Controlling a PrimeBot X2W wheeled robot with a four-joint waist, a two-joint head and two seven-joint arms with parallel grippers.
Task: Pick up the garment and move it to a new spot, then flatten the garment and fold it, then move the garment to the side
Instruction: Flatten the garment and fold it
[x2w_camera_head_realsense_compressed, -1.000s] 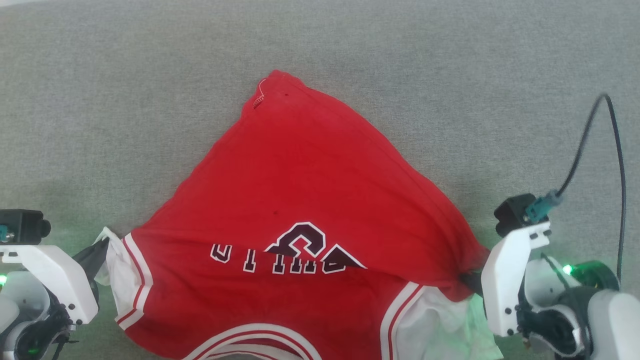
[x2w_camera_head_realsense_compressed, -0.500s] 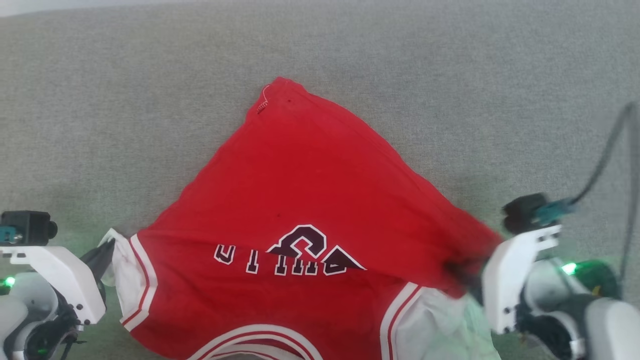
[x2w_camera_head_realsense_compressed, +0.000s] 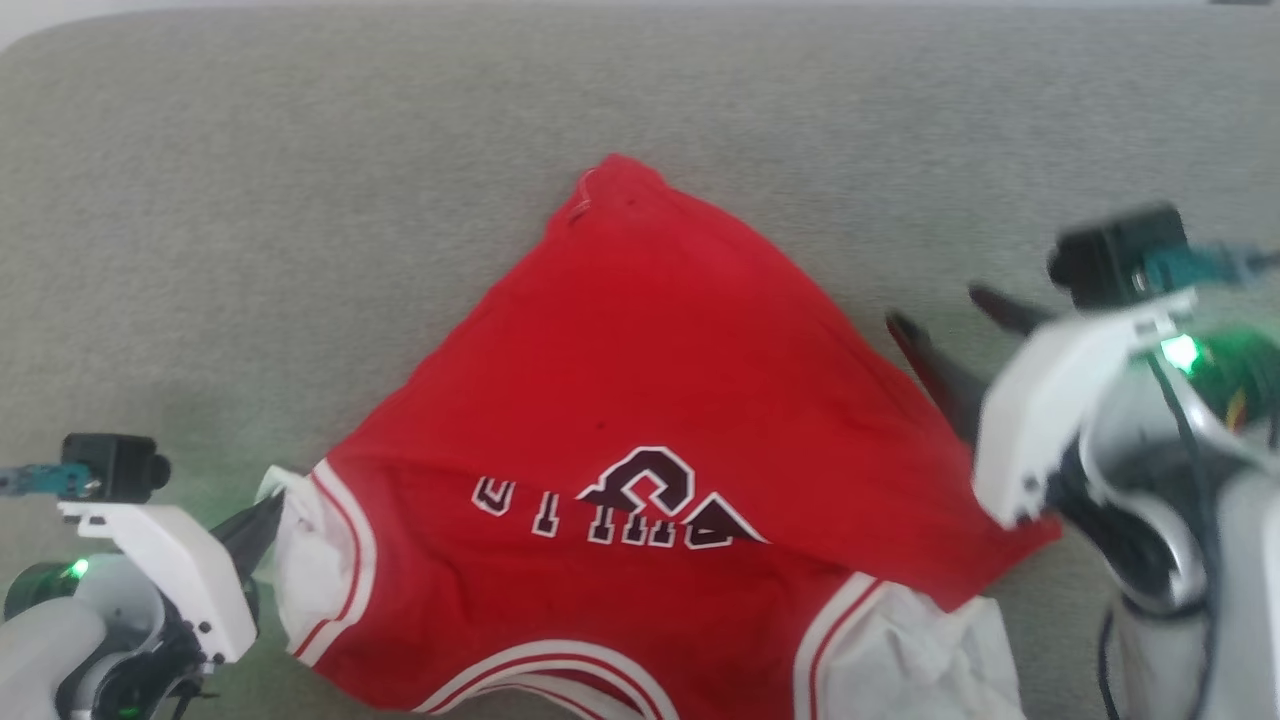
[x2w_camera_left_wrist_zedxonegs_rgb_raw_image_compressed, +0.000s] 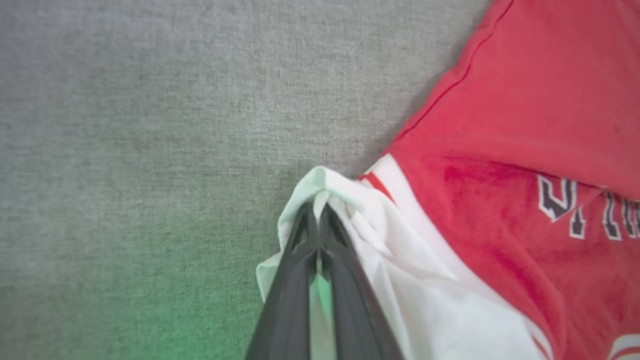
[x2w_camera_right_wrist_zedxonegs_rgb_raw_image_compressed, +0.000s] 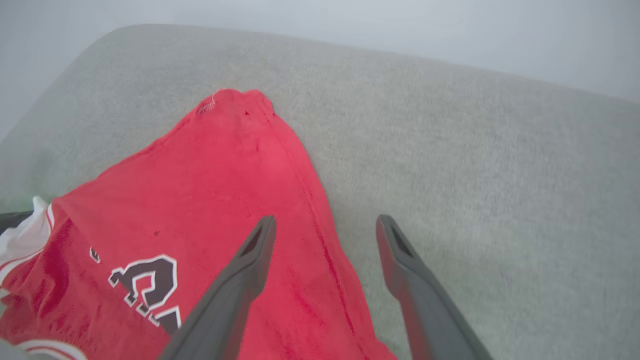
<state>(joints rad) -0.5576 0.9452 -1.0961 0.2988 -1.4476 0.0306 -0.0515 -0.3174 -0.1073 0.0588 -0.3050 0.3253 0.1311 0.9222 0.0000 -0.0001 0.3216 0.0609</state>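
Lettering (x2w_camera_head_realsense_compressed: 545, 512) runs across the chest of the garment (x2w_camera_head_realsense_compressed: 660, 360) in dark characters outlined in white, upside down in the head view. A fold of red cloth lies over it, so only parts of the characters show and the word cannot be read. A larger dark figure (x2w_camera_head_realsense_compressed: 650, 478), curved like a 3, sits just beyond it and is also half covered. The garment lies on a grey cloth surface (x2w_camera_head_realsense_compressed: 300, 200), roughly in the middle and towards the near edge. It forms a rough triangle, with its broad side running left to right nearest the robot and its point aimed at the far side. The striped collar trim (x2w_camera_head_realsense_compressed: 540, 668) is at the near edge. The left gripper (x2w_camera_left_wrist_zedxonegs_rgb_raw_image_compressed: 317, 210) has its fingers pressed together on the bunched white sleeve end (x2w_camera_left_wrist_zedxonegs_rgb_raw_image_compressed: 400, 250) at the garment's near left corner. The right gripper (x2w_camera_right_wrist_zedxonegs_rgb_raw_image_compressed: 326, 222) has its fingers spread wide with nothing between them. One finger is over the garment's right edge, the other over bare grey cloth.
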